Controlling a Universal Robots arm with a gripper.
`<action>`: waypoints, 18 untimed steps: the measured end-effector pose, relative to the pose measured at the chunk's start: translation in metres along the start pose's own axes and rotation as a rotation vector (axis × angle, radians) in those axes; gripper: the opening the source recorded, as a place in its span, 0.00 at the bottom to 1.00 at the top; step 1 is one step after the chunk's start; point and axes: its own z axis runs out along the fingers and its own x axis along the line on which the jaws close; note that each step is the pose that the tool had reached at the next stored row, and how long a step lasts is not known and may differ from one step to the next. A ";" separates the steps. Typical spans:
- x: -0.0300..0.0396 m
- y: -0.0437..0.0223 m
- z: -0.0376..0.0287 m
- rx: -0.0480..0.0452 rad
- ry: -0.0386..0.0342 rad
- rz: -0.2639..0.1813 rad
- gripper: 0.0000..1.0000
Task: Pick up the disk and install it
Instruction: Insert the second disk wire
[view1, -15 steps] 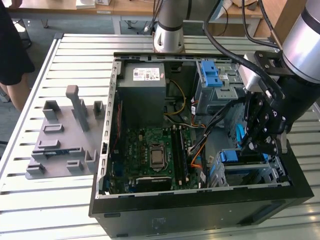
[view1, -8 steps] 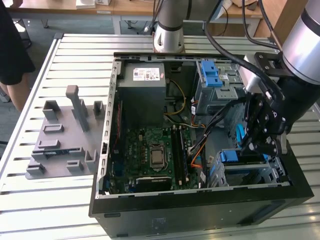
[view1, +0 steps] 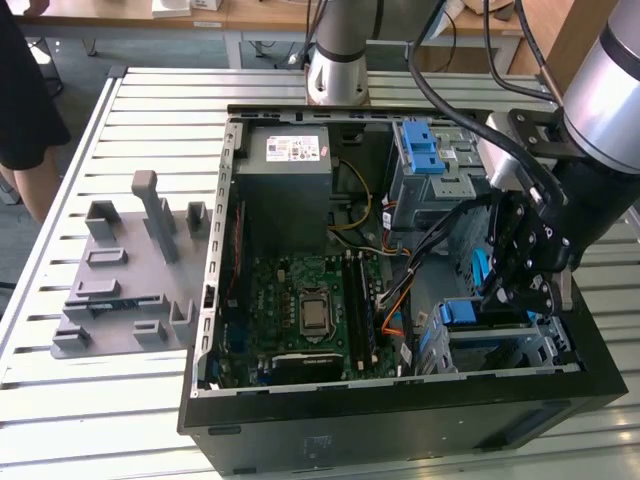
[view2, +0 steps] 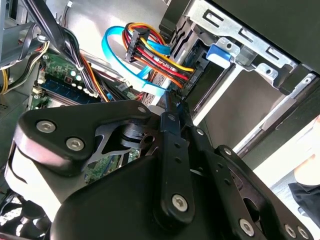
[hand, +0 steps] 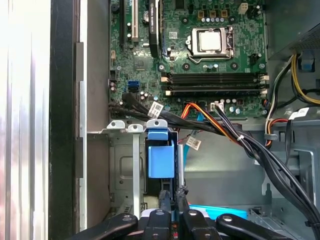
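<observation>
An open desktop computer case (view1: 215, 300) is seen lying on a slatted metal table (view1: 60, 420), with the robot arm reaching down into it. The claw (view1: 515, 290) is lowered into the drive-bay corner of the case. In both wrist views its two fingers (hand: 165, 202) are drawn together at the tips, and nothing is seen gripped between them.

The silver body of the disk cannot be made out plainly. A light-blue strip (hand: 215, 211) is seen just beside the fingertips, low in the bay; it is judged to be part of the flat blue cable. The disk is thought to be already set into the metal drive cage (hand: 122, 165) and released. Whether it is fully seated cannot be told.

Just ahead of the fingertips, a blue plastic latch (hand: 161, 155) is mounted on the cage. In the second wrist view, a bundle of red, yellow and black wires (view2: 155, 55) and a flat blue cable (view2: 112, 50) are crowded close around the fingertips and are judged the main obstruction. Thick black cables (hand: 260, 150) are run across the case floor beside the claw. Beyond the cage lies the green motherboard (hand: 200, 60). Farther off, a grey power-supply box (view1: 295, 160) is fitted, and well apart, outside the case, a grey fixture plate (view1: 125, 290) rests on the table.
</observation>
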 end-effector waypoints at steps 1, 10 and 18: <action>0.0000 0.0000 0.0002 0.0000 -0.0001 0.000 0.16; -0.0001 -0.0001 0.0015 0.0002 -0.0016 0.000 0.16; 0.0001 0.0002 -0.0032 0.0001 -0.0005 0.000 0.24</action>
